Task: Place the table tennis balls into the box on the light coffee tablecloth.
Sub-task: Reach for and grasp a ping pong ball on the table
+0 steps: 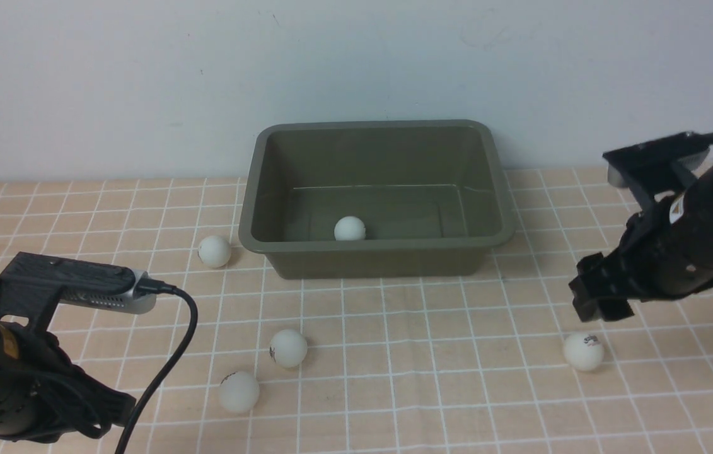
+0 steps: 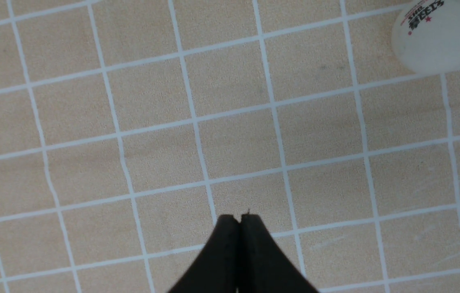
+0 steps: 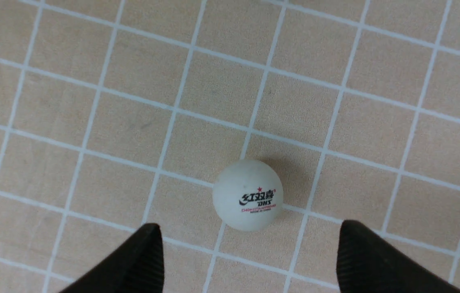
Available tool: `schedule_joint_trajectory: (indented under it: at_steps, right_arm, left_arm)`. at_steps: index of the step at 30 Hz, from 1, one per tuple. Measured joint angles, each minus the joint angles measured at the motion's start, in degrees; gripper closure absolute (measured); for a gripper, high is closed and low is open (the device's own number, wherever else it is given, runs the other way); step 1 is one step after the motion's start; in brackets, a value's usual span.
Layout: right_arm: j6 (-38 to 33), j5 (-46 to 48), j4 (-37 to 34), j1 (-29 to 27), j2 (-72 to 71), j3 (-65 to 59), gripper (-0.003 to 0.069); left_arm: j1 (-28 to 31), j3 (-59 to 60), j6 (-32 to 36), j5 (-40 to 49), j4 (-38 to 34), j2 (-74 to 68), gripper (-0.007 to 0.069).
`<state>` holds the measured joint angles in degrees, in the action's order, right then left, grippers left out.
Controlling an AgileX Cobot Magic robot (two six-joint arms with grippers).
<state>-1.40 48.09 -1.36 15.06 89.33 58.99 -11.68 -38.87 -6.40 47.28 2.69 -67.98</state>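
1. One white table tennis ball (image 1: 350, 229) lies inside the box (image 1: 375, 260), a dark olive-green rectangular tub with rounded corners and a flared rim. The ball is by the inner wall nearest the camera.

2. The box sits upright on the light coffee tablecloth (image 1: 394, 340), a peach-tan cloth crossed by thin white lines that form small squares. It stands toward the far edge of the cloth, around the middle of the front view.

3. Four more white balls lie on the cloth, outside the box. The first ball (image 1: 214, 251) is just beside the box, off its left side.

4. The second ball (image 1: 289, 348) is nearer the camera than the box. The third ball (image 1: 239, 392) is close to the second, a little nearer still and farther left; the two are apart.

5. The fourth ball (image 1: 584, 352) is on the right side of the cloth, with dark and red print that shows in the right wrist view.

6. The right gripper (image 3: 248, 252) is spread wide and holds nothing. Its two dark fingertips stand well apart, with the fourth ball ahead of the gap between them.

7. The left gripper (image 2: 240, 219) is narrow: its dark tips are pressed together, with nothing held.

8. Behind the cloth rises a plain pale wall (image 1: 356, 57).
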Motion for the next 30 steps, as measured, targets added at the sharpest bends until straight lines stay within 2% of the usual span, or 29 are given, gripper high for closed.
schedule_joint_trajectory:
  at_steps: [5, 22, 24, 26, 28, 30]
  right_arm:
    - [0.0, -4.4, 0.0, 0.0, 2.5, -1.7, 0.0139]
    - [0.0, -8.6, 0.0, 0.0, 13.6, -1.8, 0.0143]
    - [0.0, -8.6, 0.0, 0.0, 13.9, -1.8, 0.0155]
    - [0.0, -8.7, 0.0, 0.0, 14.1, -1.8, 0.0199]
    - [0.0, -8.7, 0.0, 0.0, 14.1, -1.8, 0.0286]
    - [0.0, -8.0, 0.0, 0.0, 14.1, -1.4, 0.03]
  left_arm:
    - [0.0, 0.0, 0.0, -0.1, 0.0, 0.0, 0.0693]
    - [0.0, 0.0, 0.0, -0.1, 0.0, 0.0, 0.0693]
    - [0.0, 0.0, 0.0, -0.1, 0.0, 0.0, 0.0693]
    - [0.0, 0.0, 0.0, -0.1, 0.0, 0.0, 0.0693]
    - [0.0, 0.0, 0.0, -0.1, 0.0, 0.0, 0.0693]
    - [0.0, 0.0, 0.0, -0.1, 0.0, 0.0, 0.0693]
